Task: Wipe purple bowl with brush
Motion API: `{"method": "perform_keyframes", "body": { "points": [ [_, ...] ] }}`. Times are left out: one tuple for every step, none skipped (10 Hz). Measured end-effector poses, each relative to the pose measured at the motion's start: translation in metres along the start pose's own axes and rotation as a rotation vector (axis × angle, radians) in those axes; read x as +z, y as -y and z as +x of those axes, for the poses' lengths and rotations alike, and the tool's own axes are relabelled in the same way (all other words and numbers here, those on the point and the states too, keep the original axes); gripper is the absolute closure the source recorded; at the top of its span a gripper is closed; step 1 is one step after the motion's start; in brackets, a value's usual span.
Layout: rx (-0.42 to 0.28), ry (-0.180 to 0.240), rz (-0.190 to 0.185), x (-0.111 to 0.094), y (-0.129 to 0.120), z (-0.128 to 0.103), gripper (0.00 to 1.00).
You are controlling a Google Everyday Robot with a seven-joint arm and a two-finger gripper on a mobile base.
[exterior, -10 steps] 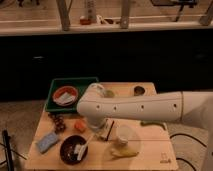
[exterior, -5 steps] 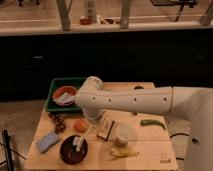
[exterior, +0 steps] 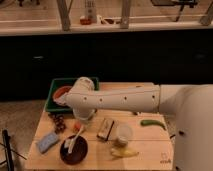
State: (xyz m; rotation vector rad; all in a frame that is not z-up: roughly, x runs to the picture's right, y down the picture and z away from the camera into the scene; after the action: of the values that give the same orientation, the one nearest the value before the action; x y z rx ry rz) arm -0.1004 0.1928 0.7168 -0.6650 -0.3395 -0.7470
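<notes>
Arm point(exterior: 120, 97) now farther left, jaws above brush point(exterior: 74, 141) inside purple bowl point(exterior: 84, 153).

Lab-like room: wooden table point(exterior: 150, 150), glass partition point(exterior: 125, 15), hand point(exterior: 80, 129) above purple bowl point(exterior: 75, 153).

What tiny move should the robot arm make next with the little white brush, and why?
Probably a short sideways sweep across the bowl's inside. The brush slants down into the purple bowl, its lower end on the reddish-brown inside. The gripper sits at the handle's top, just over the bowl's far rim. So wiping looks already under way.
</notes>
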Motion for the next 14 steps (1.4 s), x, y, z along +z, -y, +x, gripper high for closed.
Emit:
{"method": "perform_keyframes", "body": {
  "points": [
    [-0.020,0.013,0.000,0.000,-0.006,-0.008,1.00],
    [-0.032,0.025,-0.007,0.001,-0.018,-0.013,1.00],
    [-0.035,0.031,-0.013,0.001,-0.027,-0.015,1.00],
    [-0.028,0.034,-0.015,0.001,-0.034,-0.012,1.00],
    [-0.007,0.031,-0.022,0.000,-0.048,-0.003,1.00],
    [0.025,0.018,-0.023,-0.003,-0.059,0.007,1.00],
    [0.046,0.005,-0.019,-0.004,-0.061,0.015,1.00],
    [0.055,0.000,-0.015,-0.005,-0.059,0.020,1.00],
    [0.058,-0.011,-0.005,-0.005,-0.052,0.027,1.00],
    [0.052,-0.016,0.016,-0.003,-0.036,0.028,1.00],
    [0.050,-0.019,0.024,-0.002,-0.030,0.029,1.00],
    [0.045,-0.018,0.028,-0.001,-0.026,0.029,1.00],
    [0.025,-0.012,0.035,0.000,-0.018,0.022,1.00],
    [0.008,-0.008,0.038,0.001,-0.013,0.017,1.00]
  ]
}}
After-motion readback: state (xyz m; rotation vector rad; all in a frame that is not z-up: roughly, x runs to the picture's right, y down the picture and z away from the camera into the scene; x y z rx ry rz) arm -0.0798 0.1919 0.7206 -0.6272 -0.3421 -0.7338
